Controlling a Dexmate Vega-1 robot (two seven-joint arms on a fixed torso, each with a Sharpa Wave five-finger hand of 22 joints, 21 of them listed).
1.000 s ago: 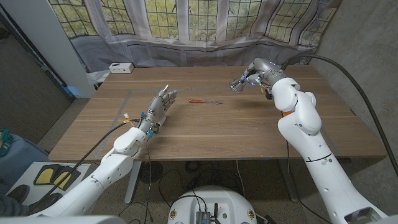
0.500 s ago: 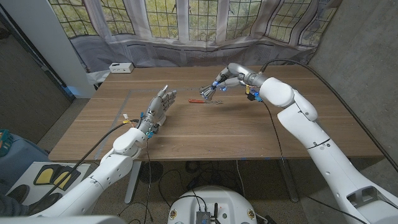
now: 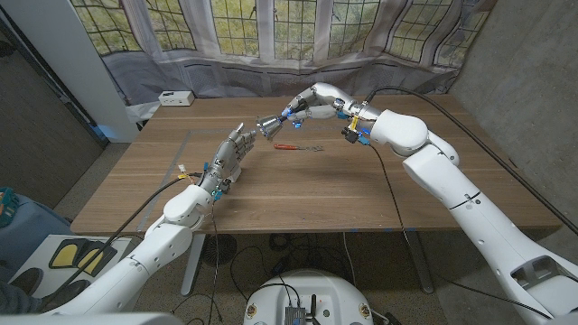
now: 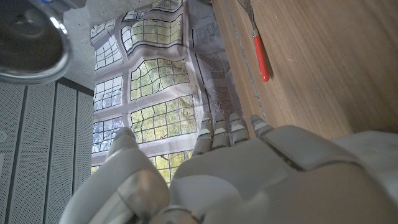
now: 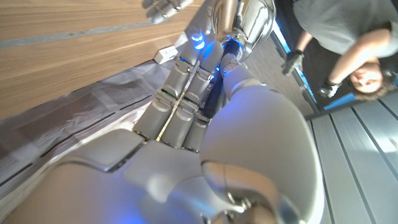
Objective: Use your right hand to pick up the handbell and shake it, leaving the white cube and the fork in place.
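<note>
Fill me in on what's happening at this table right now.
The right hand holds the handbell up in the air over the table, its mouth pointing toward the left hand. The left hand holds nothing, fingers apart, at the table's near left. The fork, red-handled, lies on the table below the bell. A white box sits at the far left corner. The right wrist view also catches a person standing nearby.
</note>
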